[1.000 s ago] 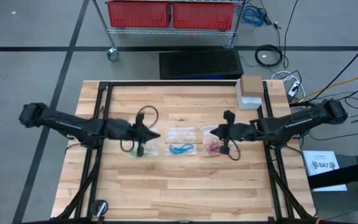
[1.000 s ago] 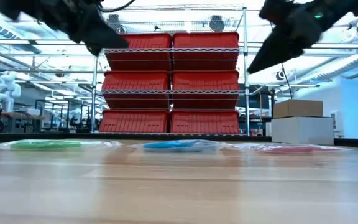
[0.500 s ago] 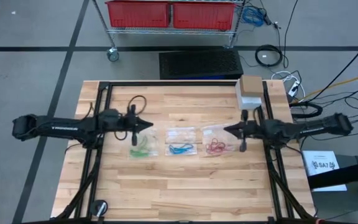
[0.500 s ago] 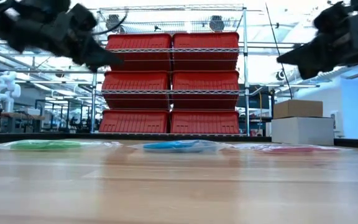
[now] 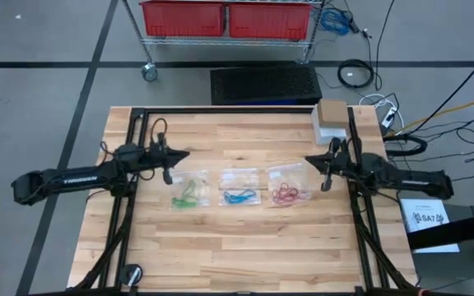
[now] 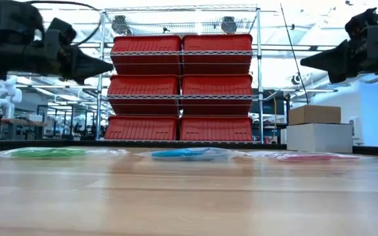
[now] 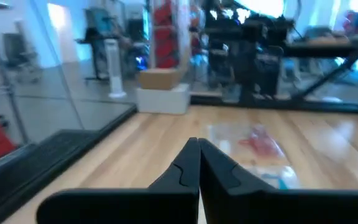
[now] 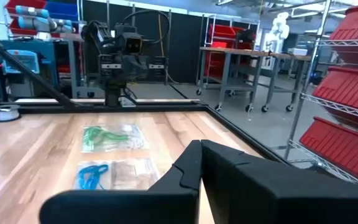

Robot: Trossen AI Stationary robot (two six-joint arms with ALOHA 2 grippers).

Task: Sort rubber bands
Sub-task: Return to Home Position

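The left gripper, fingers pressed together on nothing, hung over the table's left part, just beyond the green rubber bands, a tangled clump inside a clear bag. The blue rubber bands lay bagged in the middle and the red rubber bands bagged to the right, thin loops in one row, so the sorting looked finished. The right gripper, likewise pinched together and empty, hung near the red bag's far right corner; only parking both arms seemed left.
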